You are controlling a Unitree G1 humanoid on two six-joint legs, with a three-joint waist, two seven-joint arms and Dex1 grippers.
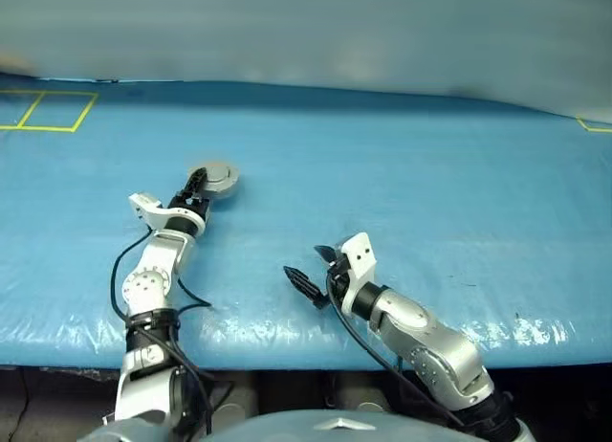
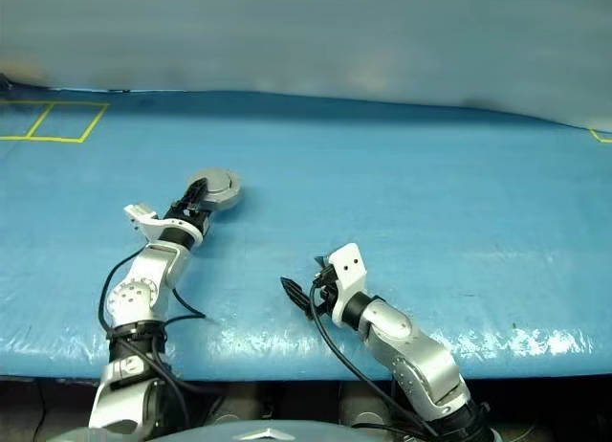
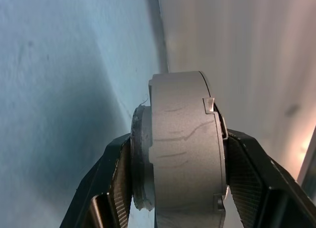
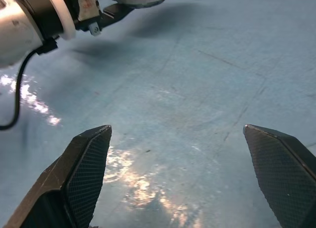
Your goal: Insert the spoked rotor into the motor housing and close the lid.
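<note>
Right gripper [image 1: 314, 270]: hovering nearest, low over the blue table cover [image 1: 459, 193], fingers [image 4: 86, 164] spread wide apart, carrying nothing.
Left gripper [image 1: 196, 186]: reaching farther out, clamping the assembled grey puck by its flat faces.
Motor housing [image 3: 185, 149]: sitting edge-on between the left fingers [image 3: 116, 183], looking closed, with the lid [image 3: 139, 159] pressed against one side.
Spoked rotor: hiding inside, judging by the closed casing.
Progress: appearing nearly finished; remaining, probably setting the unit down and letting go.
Surface: stretching wide, wrinkled and glossy, glinting near the front edge.
Yellow tape outline [image 1: 43, 111]: marking the far left corner.
Room: ending at a pale plain wall [image 1: 306, 31] beyond.
</note>
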